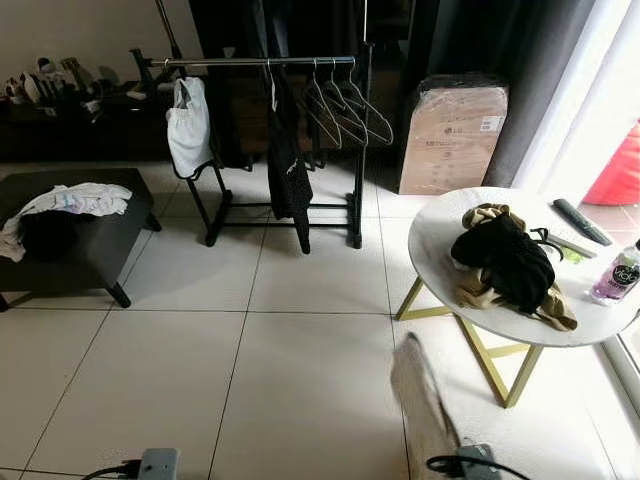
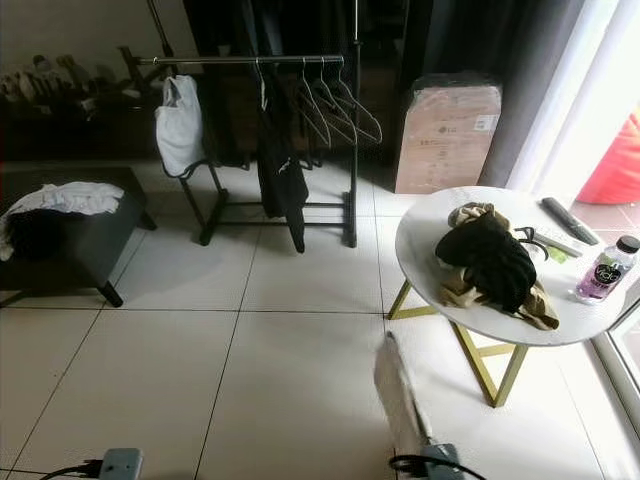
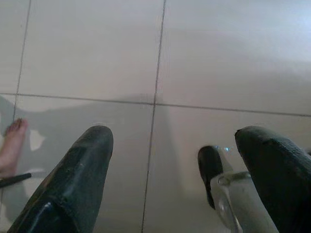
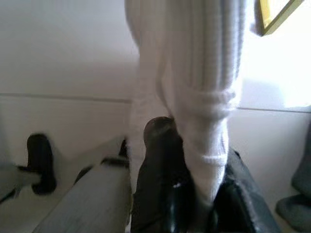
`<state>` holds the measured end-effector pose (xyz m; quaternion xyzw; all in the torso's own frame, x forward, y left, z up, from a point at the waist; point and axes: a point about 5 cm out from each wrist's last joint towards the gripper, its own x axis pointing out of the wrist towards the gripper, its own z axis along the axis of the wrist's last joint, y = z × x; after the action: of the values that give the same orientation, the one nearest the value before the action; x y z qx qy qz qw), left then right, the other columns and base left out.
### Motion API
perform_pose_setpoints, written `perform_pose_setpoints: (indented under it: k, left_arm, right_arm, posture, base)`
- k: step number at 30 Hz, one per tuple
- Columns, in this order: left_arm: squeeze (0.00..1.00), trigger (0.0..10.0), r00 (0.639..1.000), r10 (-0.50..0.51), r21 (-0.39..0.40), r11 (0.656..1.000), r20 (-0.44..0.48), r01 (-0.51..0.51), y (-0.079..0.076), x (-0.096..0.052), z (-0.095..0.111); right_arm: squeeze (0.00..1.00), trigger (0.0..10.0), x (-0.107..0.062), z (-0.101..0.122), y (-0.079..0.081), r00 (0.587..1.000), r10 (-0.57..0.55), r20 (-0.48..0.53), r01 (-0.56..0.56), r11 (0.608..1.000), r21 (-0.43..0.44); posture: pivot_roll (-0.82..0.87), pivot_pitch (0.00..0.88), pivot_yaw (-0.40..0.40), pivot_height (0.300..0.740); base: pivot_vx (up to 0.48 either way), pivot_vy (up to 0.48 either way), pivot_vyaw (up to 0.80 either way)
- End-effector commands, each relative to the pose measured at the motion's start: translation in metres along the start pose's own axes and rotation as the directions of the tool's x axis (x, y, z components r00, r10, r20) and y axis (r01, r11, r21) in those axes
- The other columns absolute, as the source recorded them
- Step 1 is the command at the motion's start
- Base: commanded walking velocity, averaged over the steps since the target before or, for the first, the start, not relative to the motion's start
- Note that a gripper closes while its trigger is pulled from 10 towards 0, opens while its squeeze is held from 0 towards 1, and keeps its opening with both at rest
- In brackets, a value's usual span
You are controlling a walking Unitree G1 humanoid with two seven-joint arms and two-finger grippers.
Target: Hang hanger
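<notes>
A black clothes rack (image 1: 250,62) stands at the far side of the tiled floor. On its rail hang a white garment (image 1: 188,125), a black garment (image 1: 287,150) and several empty hangers (image 1: 345,105). Low at the near right, my right gripper (image 4: 199,155) is shut on a white ribbed knit garment (image 1: 420,400), which drapes from between its fingers. My left gripper (image 3: 177,138) hangs open over bare floor tiles with nothing between its fingers; its wrist (image 1: 158,463) sits at the lower left.
A round white table (image 1: 430,240) on gold legs stands close on the right, carrying black and tan clothes (image 1: 505,262), a bottle (image 1: 620,275) and a remote (image 1: 582,221). A dark bench (image 1: 90,250) with clothes stands left. A cardboard box (image 1: 450,135) sits beside the rack. A person's bare foot (image 3: 12,145) is near.
</notes>
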<state>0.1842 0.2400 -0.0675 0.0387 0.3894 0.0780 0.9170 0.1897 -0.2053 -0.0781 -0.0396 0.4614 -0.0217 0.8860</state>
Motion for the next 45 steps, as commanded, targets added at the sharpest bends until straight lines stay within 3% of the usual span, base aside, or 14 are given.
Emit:
perform_pose_setpoints:
  k: [1,5,7,9,14,18,19,23,37,38,39,40,41,45]
  left_arm:
    - [0.0,10.0,1.0,0.002,-0.008,1.0,-0.024,-0.002,0.001,-0.002,-0.008]
    - [0.0,10.0,0.999,0.004,-0.003,1.0,-0.047,-0.004,0.004,-0.003,-0.013]
    - [0.0,10.0,0.998,0.007,-0.004,1.0,-0.062,-0.007,0.006,-0.005,-0.018]
    - [0.0,10.0,0.997,-0.003,0.017,1.0,-0.079,0.005,0.007,-0.006,-0.022]
    - [0.0,10.0,0.996,-0.009,0.023,1.0,-0.089,0.011,0.006,-0.007,-0.026]
    - [0.0,10.0,0.994,-0.04,0.079,0.996,-0.098,0.048,0.004,-0.008,-0.028]
    - [0.0,10.0,0.994,-0.043,0.085,0.995,-0.099,0.051,0.004,-0.009,-0.029]
    - [0.0,10.0,0.994,-0.04,0.083,0.995,-0.1,0.049,0.004,-0.009,-0.03]
    - [0.0,10.0,0.993,-0.032,0.092,0.995,-0.114,0.043,0.006,-0.01,-0.033]
    - [0.0,10.0,0.993,-0.032,0.092,0.995,-0.114,0.043,0.006,-0.01,-0.033]
    - [0.0,10.0,0.993,-0.032,0.092,0.995,-0.113,0.042,0.006,-0.01,-0.033]
    - [0.0,10.0,0.993,-0.031,0.093,0.995,-0.113,0.042,0.006,-0.01,-0.033]
    - [0.0,10.0,0.993,-0.031,0.093,0.995,-0.112,0.041,0.006,-0.01,-0.033]
    - [0.0,10.0,0.993,-0.029,0.093,0.995,-0.111,0.04,0.005,-0.01,-0.032]
  right_arm:
    - [0.0,0.0,0.001,0.007,-0.002,1.0,-0.007,0.0,0.007,0.998,0.068]
    - [0.0,0.0,0.001,0.003,-0.003,1.0,0.005,-0.018,-0.005,1.0,0.001]
    - [0.0,0.0,0.0,0.0,-0.001,0.999,0.028,-0.029,-0.031,0.993,-0.113]
    - [0.0,0.0,0.0,-0.004,0.007,0.995,0.083,-0.048,-0.094,0.935,-0.343]
    - [0.0,0.0,-0.001,-0.011,0.013,0.99,0.119,-0.079,-0.142,0.869,-0.474]
    - [0.0,0.0,-0.001,-0.014,0.007,0.995,0.06,-0.083,-0.077,0.975,-0.21]
    - [0.0,0.0,-0.001,-0.013,0.005,0.997,0.039,-0.07,-0.043,0.997,-0.061]
    - [0.0,0.0,-0.001,-0.011,0.0,0.998,-0.008,-0.06,0.019,0.984,0.179]
    - [0.0,0.0,-0.002,-0.017,-0.001,0.997,-0.006,-0.078,0.021,0.981,0.193]
    - [0.0,2.2,-0.002,-0.017,-0.001,0.997,-0.01,-0.081,0.024,0.983,0.185]
    - [0.0,5.6,-0.002,-0.017,-0.001,0.997,-0.012,-0.081,0.026,0.984,0.176]
    - [0.0,5.6,-0.002,-0.017,-0.001,0.997,-0.014,-0.082,0.028,0.985,0.17]
    - [0.0,10.0,-0.002,-0.017,-0.001,0.997,-0.014,-0.082,0.028,0.986,0.166]
    - [0.0,10.0,-0.002,-0.016,0.0,0.997,-0.012,-0.074,0.025,0.984,0.177]
  posture:
    - [-0.06,0.08,0.02,0.74]
    - [-0.06,0.088,0.021,0.74]
    - [-0.06,0.092,0.021,0.74]
    - [-0.06,0.101,0.024,0.74]
    - [-0.06,0.104,0.024,0.74]
    - [-0.06,0.112,0.024,0.74]
    - [-0.06,0.112,0.024,0.74]
    - [-0.06,0.118,0.027,0.74]
    - [-0.06,0.119,0.028,0.74]
    - [-0.06,0.119,0.029,0.74]
    - [-0.06,0.119,0.029,0.74]
    - [-0.06,0.12,0.029,0.74]
    - [-0.06,0.12,0.029,0.74]
    - [-0.06,0.122,0.029,0.74]
  base:
    - [0.0,0.0,0.0]
    - [0.0,0.0,0.0]
    - [0.0,0.0,0.0]
    - [0.0,0.0,0.0]
    - [0.0,0.0,0.0]
    - [0.0,0.0,0.0]
    - [0.0,0.0,0.0]
    - [0.0,0.0,0.0]
    - [0.0,0.0,0.0]
    - [0.0,0.0,0.0]
    - [0.0,0.0,0.0]
    - [0.0,0.0,0.0]
    - [0.0,0.0,0.0]
    - [0.0,0.0,0.0]
